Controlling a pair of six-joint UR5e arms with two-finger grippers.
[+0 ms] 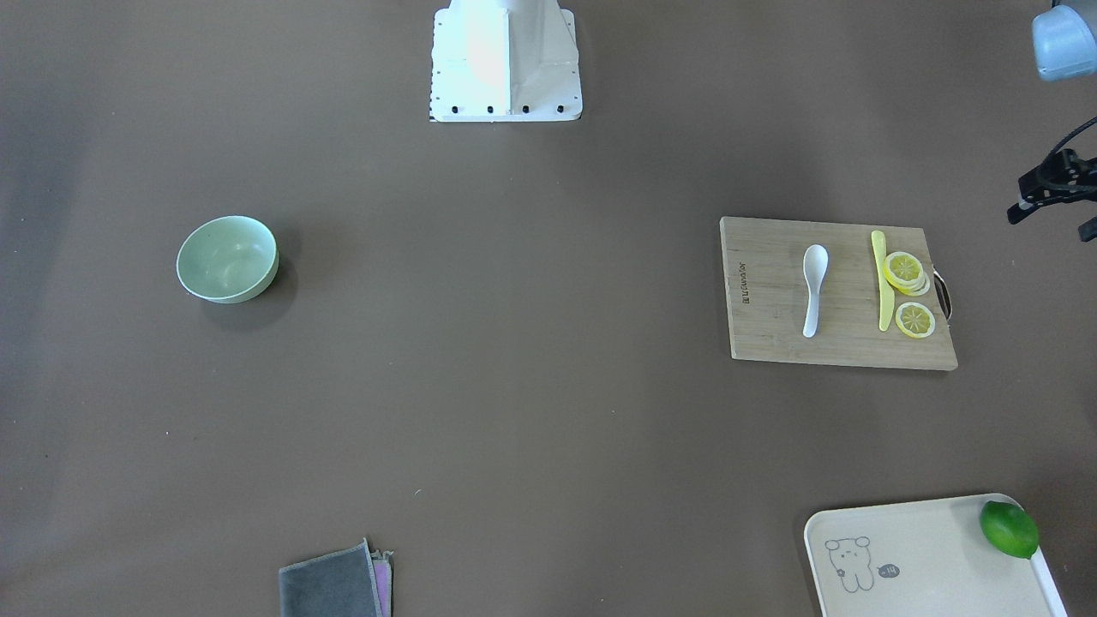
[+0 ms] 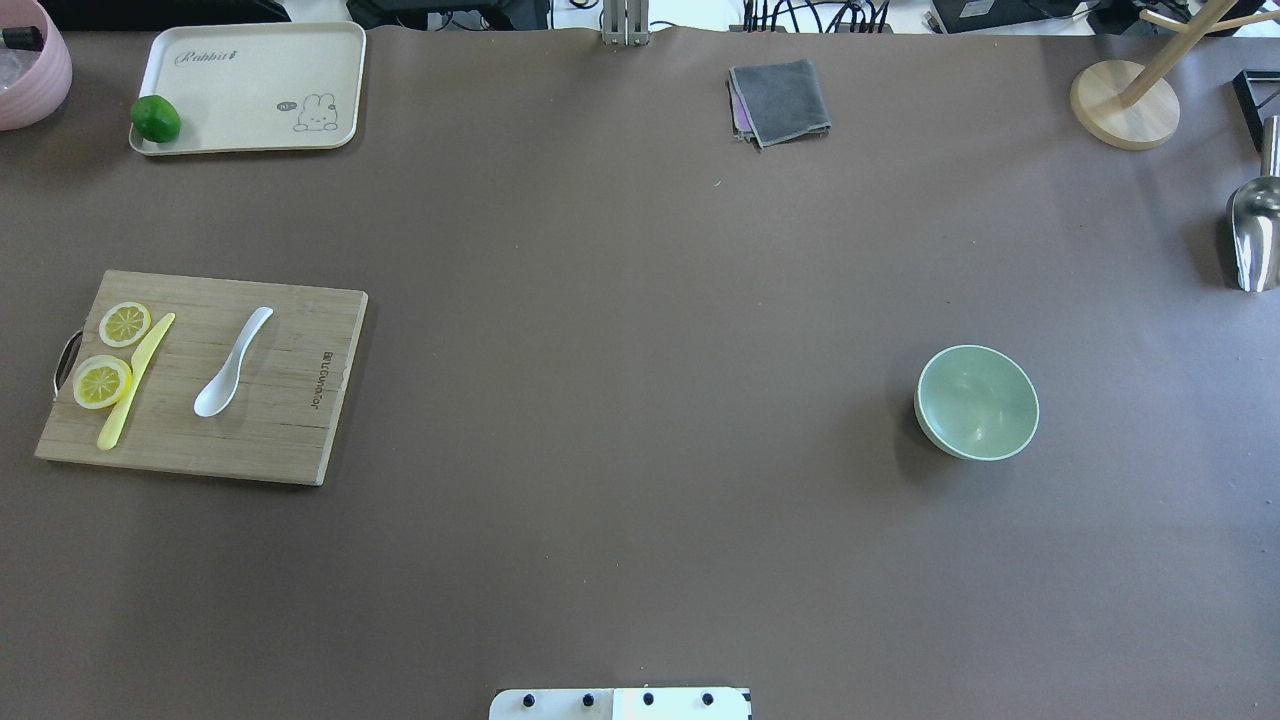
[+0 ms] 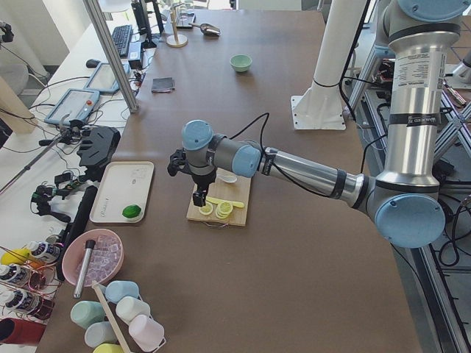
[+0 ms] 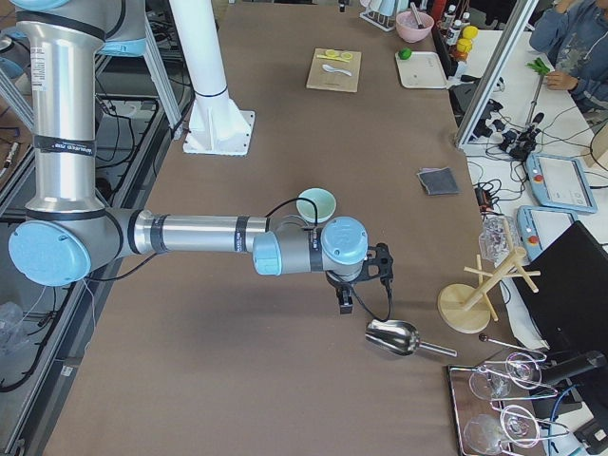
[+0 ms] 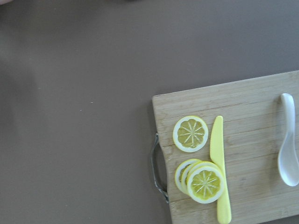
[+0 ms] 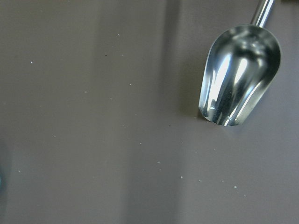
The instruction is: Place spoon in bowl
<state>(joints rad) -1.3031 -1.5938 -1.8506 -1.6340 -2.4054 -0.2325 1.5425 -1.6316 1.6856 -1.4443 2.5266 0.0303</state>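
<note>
The white spoon [image 1: 813, 287] lies on a wooden cutting board [image 1: 771, 330], scoop toward the robot; it also shows in the overhead view [image 2: 232, 362] and at the right edge of the left wrist view [image 5: 289, 142]. The mint-green bowl [image 1: 228, 259] stands empty on the other half of the table [image 2: 978, 402]. My left gripper [image 3: 199, 193] hangs above the board's outer end, away from the spoon; it is open. My right gripper [image 4: 347, 302] hangs beyond the bowl [image 4: 316, 203], near a metal scoop; it is open.
A yellow knife [image 1: 883, 278] and lemon slices [image 1: 904, 270] lie beside the spoon on the board. A cream tray [image 2: 250, 90] holds a lime [image 2: 155, 118]. A grey cloth [image 2: 780, 100], a wooden stand [image 2: 1125, 105] and a metal scoop [image 2: 1255, 235] sit along the table's edges.
</note>
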